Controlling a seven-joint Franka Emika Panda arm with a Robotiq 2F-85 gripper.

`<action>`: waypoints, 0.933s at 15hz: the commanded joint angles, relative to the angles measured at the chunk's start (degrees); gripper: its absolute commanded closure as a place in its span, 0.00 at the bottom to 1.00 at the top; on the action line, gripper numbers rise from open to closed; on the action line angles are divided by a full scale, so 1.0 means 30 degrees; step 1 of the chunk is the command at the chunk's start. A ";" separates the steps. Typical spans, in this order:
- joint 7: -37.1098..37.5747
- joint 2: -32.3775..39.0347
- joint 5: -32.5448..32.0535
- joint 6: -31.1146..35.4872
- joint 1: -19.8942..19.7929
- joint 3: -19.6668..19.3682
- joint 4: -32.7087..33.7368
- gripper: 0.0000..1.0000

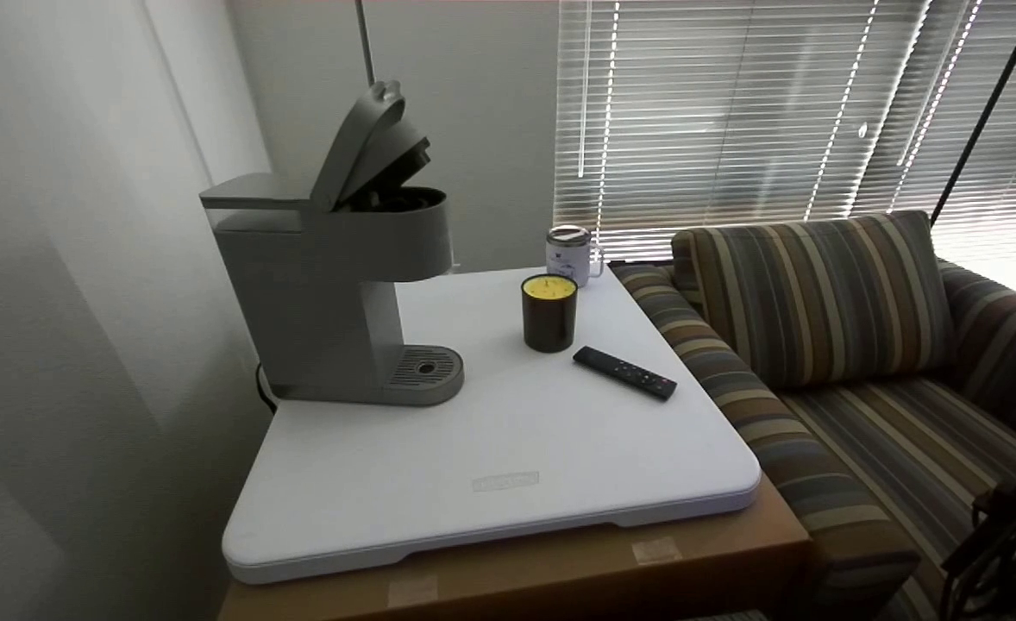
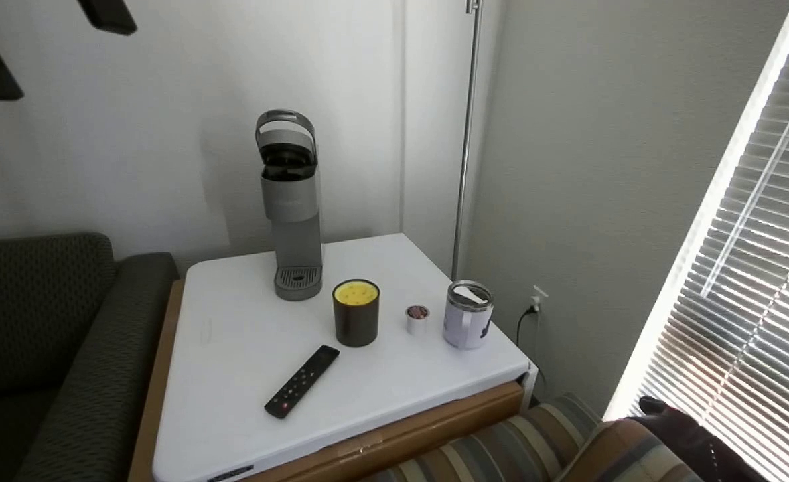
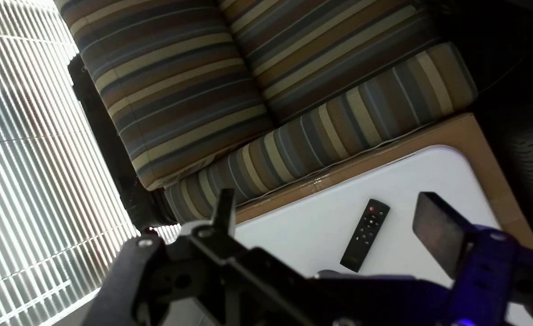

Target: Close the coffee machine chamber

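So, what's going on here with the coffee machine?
Right now, nothing is being handled. The robot's gripper hangs open and empty, away from the coffee machine. The job is to close the machine's chamber, but its lid is tipped up, so that isn't done. A remote, jar, pod and mug sit on the table.
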 commanded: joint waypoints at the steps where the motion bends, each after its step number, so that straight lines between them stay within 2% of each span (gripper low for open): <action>1: -0.0033 0.0010 0.0046 -0.0040 -0.0062 0.0064 0.0046 0.00; 8: -0.0033 0.0011 0.0046 -0.0040 -0.0062 0.0064 0.0053 0.00; 10: -0.0104 -0.0227 -0.0554 0.0433 -0.0294 -0.0095 0.0032 0.00; 14: 0.2870 0.0827 -0.1530 0.0686 -0.0917 0.0627 0.0935 0.00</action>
